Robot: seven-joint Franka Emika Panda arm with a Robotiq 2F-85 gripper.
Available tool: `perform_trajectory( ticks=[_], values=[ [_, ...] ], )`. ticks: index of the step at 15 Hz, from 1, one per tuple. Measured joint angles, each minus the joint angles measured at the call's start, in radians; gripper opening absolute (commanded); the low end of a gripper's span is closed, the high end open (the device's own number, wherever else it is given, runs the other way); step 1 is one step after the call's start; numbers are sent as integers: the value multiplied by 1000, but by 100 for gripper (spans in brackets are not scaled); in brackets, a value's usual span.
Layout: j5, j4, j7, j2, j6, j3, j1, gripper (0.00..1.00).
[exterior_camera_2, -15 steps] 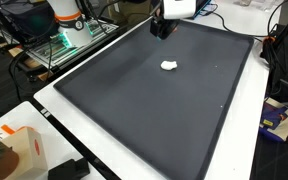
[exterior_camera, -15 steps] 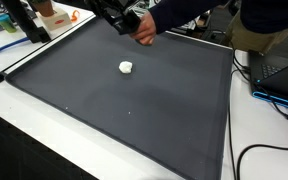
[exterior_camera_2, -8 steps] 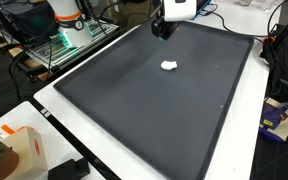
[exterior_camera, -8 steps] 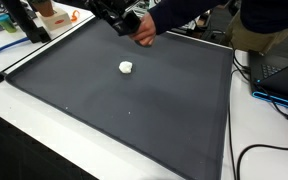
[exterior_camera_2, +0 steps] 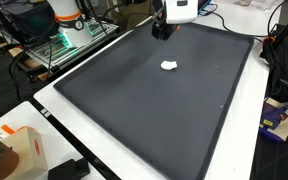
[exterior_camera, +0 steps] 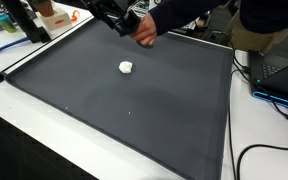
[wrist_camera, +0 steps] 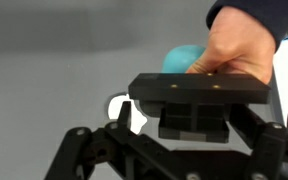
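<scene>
Although a full second separates the pictures, almost nothing has shifted. At the left of an exterior view, a black stand (exterior_camera: pixel 24 20) and some orange-and-white clutter (exterior_camera: pixel 54 13) sit beyond the edge of the dark mat (exterior_camera: pixel 134 125) that covers the white tabletop (exterior_camera: pixel 24 112), just as they did before.

Next along, the hand (exterior_camera: pixel 117 23) hangs over the mat's far edge, in the same spot as earlier. In an exterior view from the opposite side, the hand (exterior_camera_2: pixel 161 28) shows only the slightest change of tilt. It is fully open. In the wrist view the hand (wrist_camera: pixel 196 110) is mostly dark linkage, and the tips are hard to make out.

A small white lump (exterior_camera: pixel 126 67) lies alone on the mat nearer the camera, well apart from the hand and unmoved.

Just to the right of the hand, a person's fist (exterior_camera: pixel 144 31) stays close beside it. The wrist view shows that the fist (wrist_camera: pixel 239 50) grips a teal object (wrist_camera: pixel 181 58), its black mount held between the hand's open fingers.

At the far right, a laptop (exterior_camera: pixel 281 68) and black cables (exterior_camera: pixel 252 150) rest on the tabletop as before.
</scene>
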Motion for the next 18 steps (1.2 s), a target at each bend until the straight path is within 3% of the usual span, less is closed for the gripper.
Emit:
perform_trajectory(
  ticks=[3, 4, 7, 13, 14, 18],
  values=[
    [-1, 2, 3, 6, 1, 0, 2, 61],
    [-1, 2, 5, 6, 3, 1, 3, 60],
    [-1, 4, 9, 6, 5, 1, 7, 34],
    [-2, 4, 12, 6, 8, 0, 9, 34],
    [-2, 4, 12, 5, 8, -1, 8, 59],
    [-3, 4, 12, 2, 8, 0, 8, 59]
  ],
)
